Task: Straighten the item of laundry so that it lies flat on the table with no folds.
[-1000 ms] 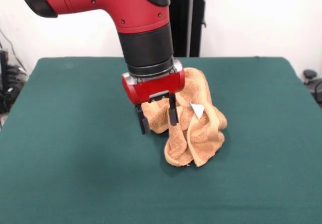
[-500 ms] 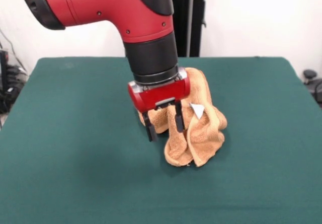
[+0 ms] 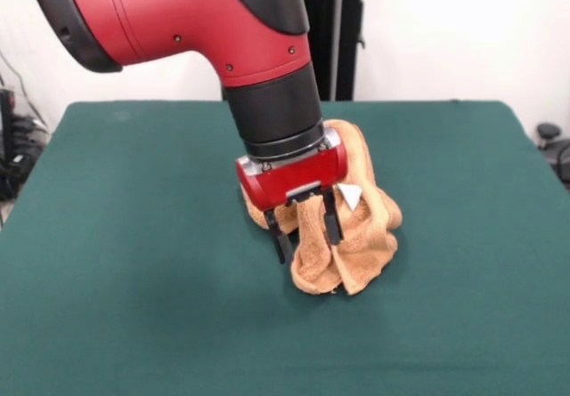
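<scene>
The orange-tan towel [image 3: 356, 236] lies crumpled in a folded heap near the middle of the dark green table [image 3: 134, 262]. Its small white tag [image 3: 350, 197] shows on top. My gripper [image 3: 306, 231] hangs from the red arm just above the towel's left part. Its two black fingers [image 3: 331, 219] are apart, one over the towel and one [image 3: 279, 238] at the towel's left edge. The gripper is open and holds nothing. The arm hides the back left part of the towel.
The robot's black pedestal [image 3: 334, 31] stands behind the table's far edge. Dark objects sit off the table at the right edge [image 3: 554, 147] and left edge [image 3: 11, 147].
The gripper has moved right and down, from beside the towel's left side to over its left part. The towel has not moved.
</scene>
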{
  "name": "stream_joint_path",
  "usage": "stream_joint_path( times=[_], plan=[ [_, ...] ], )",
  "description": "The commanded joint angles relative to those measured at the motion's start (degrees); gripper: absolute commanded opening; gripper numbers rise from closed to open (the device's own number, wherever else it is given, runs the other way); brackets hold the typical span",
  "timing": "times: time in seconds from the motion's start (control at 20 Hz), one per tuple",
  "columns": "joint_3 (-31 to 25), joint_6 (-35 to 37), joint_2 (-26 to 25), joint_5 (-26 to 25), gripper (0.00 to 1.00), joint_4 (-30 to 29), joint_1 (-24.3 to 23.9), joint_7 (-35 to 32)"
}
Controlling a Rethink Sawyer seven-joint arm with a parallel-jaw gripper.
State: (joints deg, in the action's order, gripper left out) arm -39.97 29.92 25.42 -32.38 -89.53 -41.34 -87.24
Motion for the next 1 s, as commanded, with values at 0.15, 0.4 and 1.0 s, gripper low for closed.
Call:
stream_joint_path(
  times=[0.15,0.4,1.0],
  plan=[
    [-5.8,-2.8,-4.9,-2.6,1.00,-2.0,0.7,7.1],
    [-5.5,-3.2,-7.8,-3.8,1.00,-0.2,1.0,7.7],
    [-4.7,-3.5,-14.7,-7.6,1.00,3.9,1.5,9.1]
  ],
)
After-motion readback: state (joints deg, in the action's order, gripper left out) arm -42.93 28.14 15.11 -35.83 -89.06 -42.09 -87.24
